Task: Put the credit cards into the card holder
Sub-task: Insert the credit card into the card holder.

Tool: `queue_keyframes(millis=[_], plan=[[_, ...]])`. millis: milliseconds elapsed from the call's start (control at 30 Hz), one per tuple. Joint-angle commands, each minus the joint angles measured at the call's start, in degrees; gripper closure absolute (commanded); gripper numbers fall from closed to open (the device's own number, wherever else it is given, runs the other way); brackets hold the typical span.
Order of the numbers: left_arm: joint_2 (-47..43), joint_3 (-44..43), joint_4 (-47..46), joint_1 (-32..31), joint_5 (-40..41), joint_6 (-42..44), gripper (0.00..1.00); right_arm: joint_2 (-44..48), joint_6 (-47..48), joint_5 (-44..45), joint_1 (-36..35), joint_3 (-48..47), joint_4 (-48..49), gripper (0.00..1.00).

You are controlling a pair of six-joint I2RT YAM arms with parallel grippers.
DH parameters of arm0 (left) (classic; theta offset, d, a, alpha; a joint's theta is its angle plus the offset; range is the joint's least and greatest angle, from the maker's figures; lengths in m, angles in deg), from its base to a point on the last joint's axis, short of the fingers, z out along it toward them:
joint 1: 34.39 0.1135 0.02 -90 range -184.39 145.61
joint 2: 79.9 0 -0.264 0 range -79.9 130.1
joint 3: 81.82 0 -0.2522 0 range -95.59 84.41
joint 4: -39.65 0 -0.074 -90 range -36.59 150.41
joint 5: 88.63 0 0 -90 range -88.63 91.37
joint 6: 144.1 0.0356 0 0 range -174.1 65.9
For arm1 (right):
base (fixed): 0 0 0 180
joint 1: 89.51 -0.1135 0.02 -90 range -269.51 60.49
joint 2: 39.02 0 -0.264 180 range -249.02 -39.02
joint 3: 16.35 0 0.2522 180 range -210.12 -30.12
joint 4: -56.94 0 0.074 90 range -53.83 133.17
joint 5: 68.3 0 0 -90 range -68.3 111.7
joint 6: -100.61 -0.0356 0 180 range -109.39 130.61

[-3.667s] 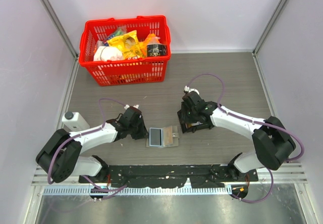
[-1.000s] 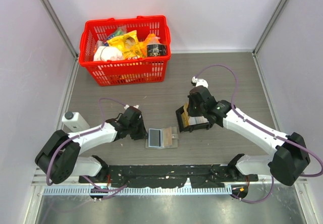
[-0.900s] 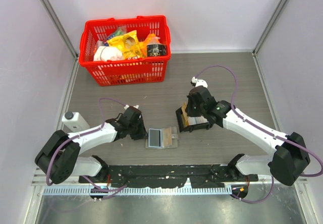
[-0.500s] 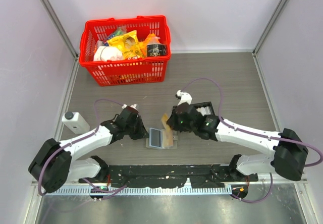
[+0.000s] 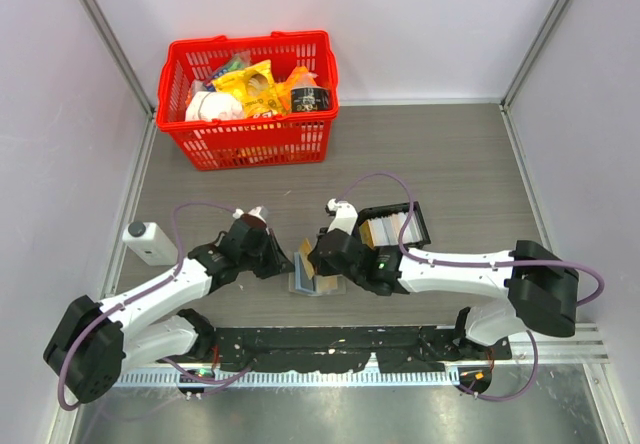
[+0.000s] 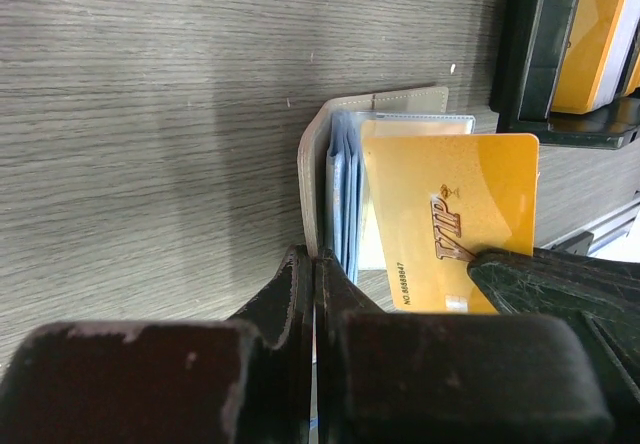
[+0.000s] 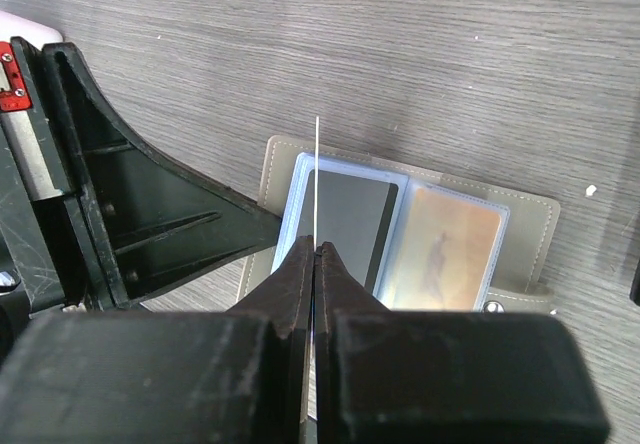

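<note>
The card holder point(image 5: 322, 284) lies open on the table, grey-beige with pale blue pockets point(image 7: 345, 226); one pocket holds a grey card, the other a tan one point(image 7: 440, 246). My left gripper point(image 6: 317, 256) is shut on the holder's left cover point(image 6: 312, 179), which stands upright. My right gripper point(image 7: 317, 249) is shut on an orange VIP credit card point(image 6: 450, 219), seen edge-on in the right wrist view point(image 7: 317, 174), and holds it upright just above the left pocket. In the top view the left gripper point(image 5: 277, 263) and the right gripper point(image 5: 316, 260) flank the holder.
A black open tray point(image 5: 412, 209) with more orange and pale cards point(image 5: 385, 230) stands right of the holder, also in the left wrist view point(image 6: 535, 44). A red basket point(image 5: 250, 104) of groceries is at the back left. A small white device point(image 5: 145, 241) lies at the left.
My right gripper left the black tray with an orange card and moved left to above the open holder. The left arm shifted slightly, and the holder's left cover now stands up.
</note>
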Motion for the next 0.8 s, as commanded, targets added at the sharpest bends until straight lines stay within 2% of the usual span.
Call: queue_keyframes(millis=[0, 367, 767], plan=[[0.04, -0.05, -0.63, -0.08, 0.45, -0.58, 1.00, -0.09, -2.27, 1.60, -0.65, -1.47, 2.98, 0.99], [-0.04, -0.23, -0.11, -0.08, 1.16, -0.40, 1.00, 2.55, -2.18, 1.95, -1.80, -2.17, 1.67, 0.99], [-0.75, -0.31, 0.25, -0.08, 1.77, -0.31, 1.00, 0.26, -3.15, -0.50, -2.24, -3.66, -3.26, 0.99]])
